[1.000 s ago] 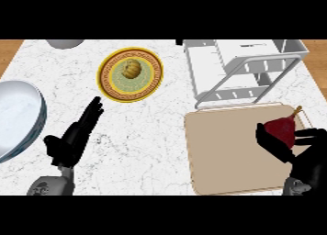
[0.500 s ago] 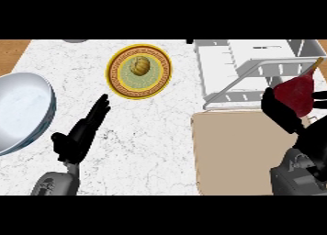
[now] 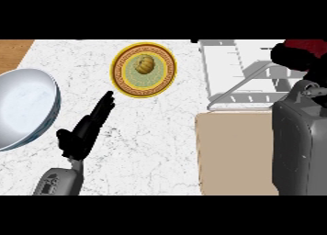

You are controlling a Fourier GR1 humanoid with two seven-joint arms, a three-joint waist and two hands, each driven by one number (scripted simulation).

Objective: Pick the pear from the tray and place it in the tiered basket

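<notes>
Single head view, looking steeply down on the counter (image 3: 159,151) from close above. Forearms enter from the lower edge; the right forearm (image 3: 301,147) sits nearest the lens. No second view, no overlap.

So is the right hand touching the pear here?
Touching. The head view shows the right hand curled round the dark red pear, held above the white basket.
</notes>
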